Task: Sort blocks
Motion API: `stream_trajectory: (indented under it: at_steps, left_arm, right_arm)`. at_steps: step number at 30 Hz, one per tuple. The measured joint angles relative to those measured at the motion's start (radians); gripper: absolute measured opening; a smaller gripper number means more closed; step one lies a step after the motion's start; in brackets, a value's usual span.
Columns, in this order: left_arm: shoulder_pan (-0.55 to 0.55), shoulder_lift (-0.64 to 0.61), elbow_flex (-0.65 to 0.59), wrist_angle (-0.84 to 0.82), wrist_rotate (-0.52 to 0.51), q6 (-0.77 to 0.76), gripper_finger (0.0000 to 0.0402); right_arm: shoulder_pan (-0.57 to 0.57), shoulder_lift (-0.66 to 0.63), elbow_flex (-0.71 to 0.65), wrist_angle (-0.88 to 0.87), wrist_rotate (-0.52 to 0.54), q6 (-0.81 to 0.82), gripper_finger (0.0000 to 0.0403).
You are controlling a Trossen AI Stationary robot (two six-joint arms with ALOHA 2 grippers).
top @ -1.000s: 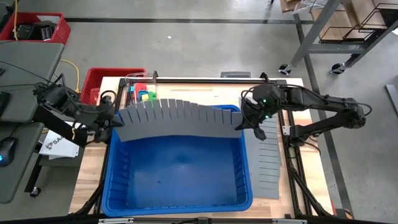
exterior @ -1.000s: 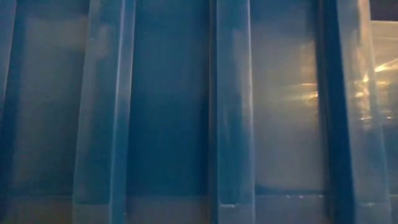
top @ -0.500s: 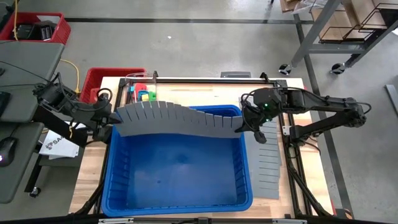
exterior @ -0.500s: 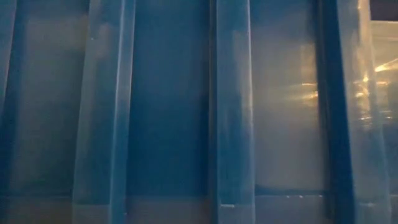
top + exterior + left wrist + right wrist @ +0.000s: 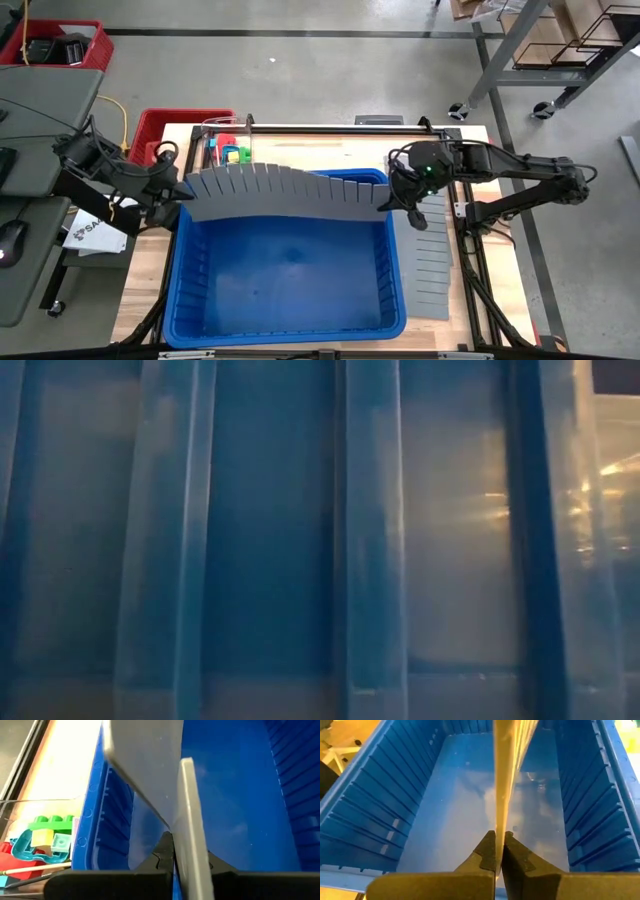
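Left gripper [image 5: 183, 192] clamped on one end of long grey slotted divider panel [image 5: 285, 190]; right gripper [image 5: 388, 200] pinched tight on the opposite end. Panel spanning between them, bowed, over the far part of the blue bin [image 5: 180, 290]. Second grey panel [image 5: 428, 260] flat on table beside right gripper, outside bin. Blocks [image 5: 232, 153] in clear tray beyond left gripper, behind bin's far rim; green, yellow, teal pieces [image 5: 50, 832] visible past bin wall.

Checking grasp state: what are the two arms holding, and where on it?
Both hold one grey divider panel over the blue bin: left gripper at its left end, right gripper at its right end.
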State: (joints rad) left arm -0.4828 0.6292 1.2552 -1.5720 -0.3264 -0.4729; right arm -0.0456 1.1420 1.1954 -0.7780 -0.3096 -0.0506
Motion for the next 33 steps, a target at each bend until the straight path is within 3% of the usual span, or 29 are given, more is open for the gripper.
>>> stream_trajectory:
  at_steps: [12, 18, 23, 33]
  left_arm:
    - [0.000, 0.006, 0.000, 0.005, -0.033, 0.008, 0.0000]
    - [0.001, 0.011, 0.000, -0.019, -0.100, -0.017, 0.0000]
    - [0.001, 0.011, 0.004, -0.006, -0.065, -0.023, 0.0000]
    - [0.001, 0.012, 0.004, -0.011, -0.050, -0.008, 0.0000]
  right_arm:
    - [0.068, -0.024, 0.004, -0.068, 0.113, -0.011, 0.0000]
    - [0.071, -0.020, -0.002, -0.007, 0.179, -0.037, 0.0000]
    - [0.050, -0.017, -0.001, -0.039, 0.249, -0.055, 0.0000]
    - [0.055, 0.018, -0.001, 0.015, 0.248, -0.025, 0.0000]
